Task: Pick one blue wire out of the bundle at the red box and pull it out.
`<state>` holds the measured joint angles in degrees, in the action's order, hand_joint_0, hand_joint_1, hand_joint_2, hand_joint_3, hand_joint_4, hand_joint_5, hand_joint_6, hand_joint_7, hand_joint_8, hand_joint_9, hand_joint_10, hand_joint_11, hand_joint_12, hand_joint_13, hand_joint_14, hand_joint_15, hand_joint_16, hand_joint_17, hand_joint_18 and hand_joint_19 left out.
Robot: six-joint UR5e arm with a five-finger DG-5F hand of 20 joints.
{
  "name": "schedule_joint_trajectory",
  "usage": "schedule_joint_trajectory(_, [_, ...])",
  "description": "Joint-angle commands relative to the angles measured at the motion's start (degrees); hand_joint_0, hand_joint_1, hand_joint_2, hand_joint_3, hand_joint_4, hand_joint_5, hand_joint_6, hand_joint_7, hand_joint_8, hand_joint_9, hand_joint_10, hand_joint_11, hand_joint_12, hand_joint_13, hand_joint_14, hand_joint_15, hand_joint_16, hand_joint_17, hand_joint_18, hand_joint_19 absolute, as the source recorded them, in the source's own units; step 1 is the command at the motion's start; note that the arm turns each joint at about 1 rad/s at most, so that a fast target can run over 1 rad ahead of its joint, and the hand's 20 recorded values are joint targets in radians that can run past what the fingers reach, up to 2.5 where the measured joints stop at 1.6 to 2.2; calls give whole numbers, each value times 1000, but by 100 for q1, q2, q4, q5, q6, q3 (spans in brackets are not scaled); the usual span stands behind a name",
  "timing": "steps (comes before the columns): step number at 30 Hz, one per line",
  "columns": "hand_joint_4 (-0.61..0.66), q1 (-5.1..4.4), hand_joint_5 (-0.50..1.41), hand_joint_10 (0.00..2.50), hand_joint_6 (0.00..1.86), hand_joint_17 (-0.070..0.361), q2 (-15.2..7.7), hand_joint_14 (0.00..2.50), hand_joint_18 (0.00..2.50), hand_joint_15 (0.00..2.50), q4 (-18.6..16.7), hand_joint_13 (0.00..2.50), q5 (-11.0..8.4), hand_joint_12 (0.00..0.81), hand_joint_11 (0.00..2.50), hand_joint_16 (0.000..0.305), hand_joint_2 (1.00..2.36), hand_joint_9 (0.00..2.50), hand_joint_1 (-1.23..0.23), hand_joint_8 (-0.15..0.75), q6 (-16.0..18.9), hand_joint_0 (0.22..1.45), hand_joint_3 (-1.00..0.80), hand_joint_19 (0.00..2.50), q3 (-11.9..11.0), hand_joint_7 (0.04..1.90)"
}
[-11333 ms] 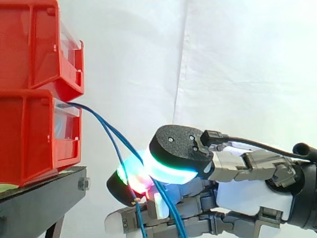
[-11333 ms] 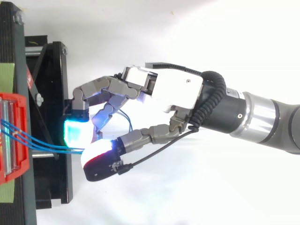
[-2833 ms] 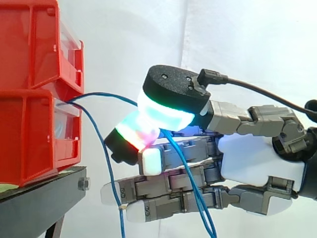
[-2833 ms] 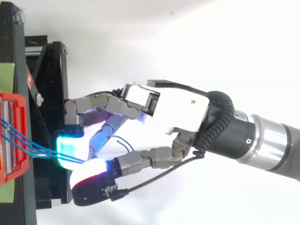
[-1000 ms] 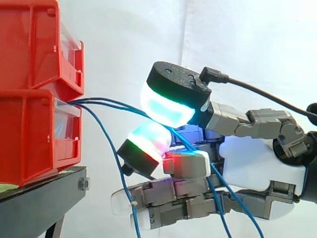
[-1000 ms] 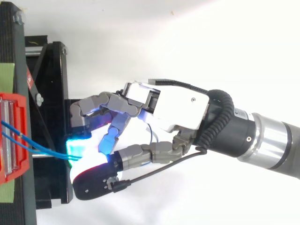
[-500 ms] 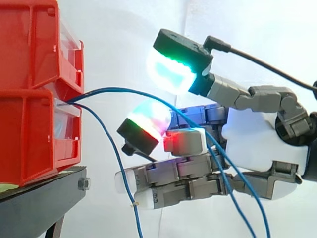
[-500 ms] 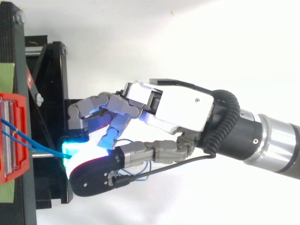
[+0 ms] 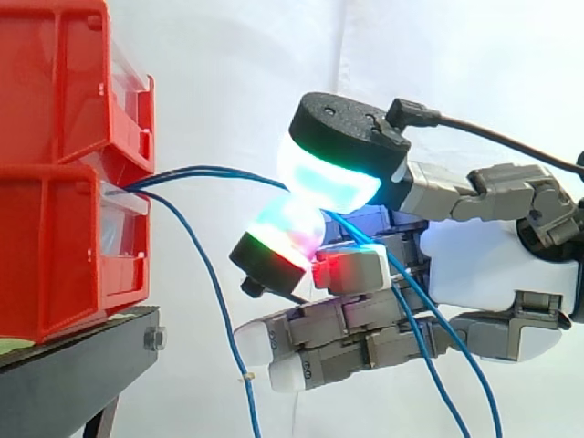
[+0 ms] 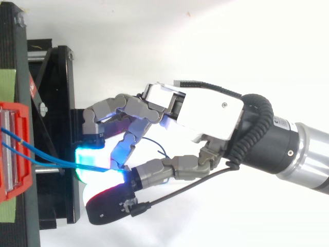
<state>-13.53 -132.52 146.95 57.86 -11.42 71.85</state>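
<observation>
The robot hand (image 9: 479,265) is nearest, its glowing pads (image 9: 328,178) pinched on two blue wires (image 9: 210,168) — so the picking isn't done yet. Those wires arc across to the lower red box (image 9: 55,246), their ends not yet out; the pull remains. A third wire (image 9: 215,301) hangs beside the black stand (image 9: 73,365). There is open room rightward — before the white curtain (image 9: 237,73).

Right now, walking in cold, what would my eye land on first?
Probably the grey and white robot hand at the right, its thick fingertips glowing cyan, green and red. They pinch two thin blue wires that arc across from the stacked red plastic bins at the left, while a third blue wire hangs loose below.
</observation>
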Motion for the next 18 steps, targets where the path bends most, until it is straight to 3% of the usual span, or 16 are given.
schedule_joint_trajectory(1, [237, 0, -145, 27, 851, 108, -2, 20, 535, 445, 9, 674, -12, 346, 1209, 48, 1000, 1194, -710, 270, -9, 562, -500, 390, 4, 1123])
schedule_joint_trajectory(5, [227, 0, -130, 28, 814, 116, -2, 17, 535, 435, 44, 679, -12, 363, 1118, 52, 1000, 1246, -480, 275, -18, 514, -500, 388, 4, 1107])
schedule_joint_trajectory(9, [196, 0, -108, 29, 768, 109, -2, 17, 504, 422, 115, 672, 6, 343, 1074, 48, 1001, 1265, -362, 248, -9, 591, -487, 400, 4, 1177])
schedule_joint_trajectory(13, [235, 0, -144, 28, 793, 111, -2, 17, 499, 423, 352, 650, 6, 352, 1128, 49, 1012, 1174, -494, 268, -18, 617, -350, 376, 4, 1111])
schedule_joint_trajectory(18, [252, 0, -173, 27, 829, 113, -2, 18, 475, 426, 747, 619, 6, 355, 1172, 50, 1013, 1109, -695, 280, -18, 606, -307, 368, 4, 1088])
